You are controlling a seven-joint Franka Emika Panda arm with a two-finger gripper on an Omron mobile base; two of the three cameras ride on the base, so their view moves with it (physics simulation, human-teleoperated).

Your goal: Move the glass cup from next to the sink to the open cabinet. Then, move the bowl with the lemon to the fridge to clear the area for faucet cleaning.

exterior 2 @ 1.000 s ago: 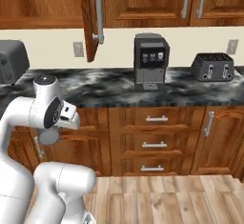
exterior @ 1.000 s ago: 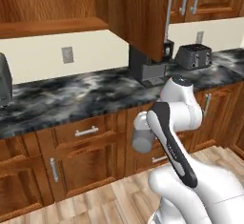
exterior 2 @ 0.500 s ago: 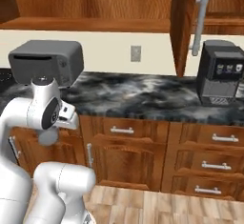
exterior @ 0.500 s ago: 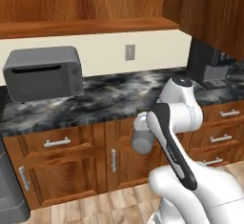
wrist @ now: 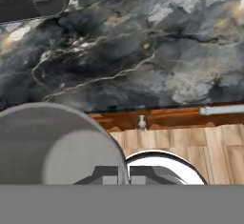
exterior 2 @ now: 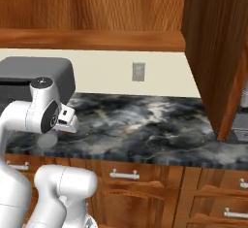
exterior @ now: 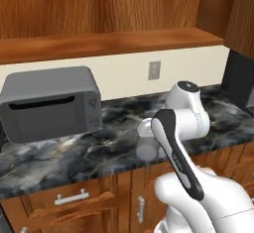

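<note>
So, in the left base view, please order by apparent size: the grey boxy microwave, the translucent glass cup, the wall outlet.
1. Grey boxy microwave, clearly largest.
2. Translucent glass cup; it is nearer the camera, so this is less sure.
3. Wall outlet, smallest.

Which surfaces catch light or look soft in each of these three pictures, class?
Left base view: evenly lit; the microwave throws a faint shadow on the marbled counter. Right base view: the glass cup at the arm's end looks pale and hazy. Hand view: warm glints speckle the stone, and the cup fills the lower left as a soft grey disc.
</note>
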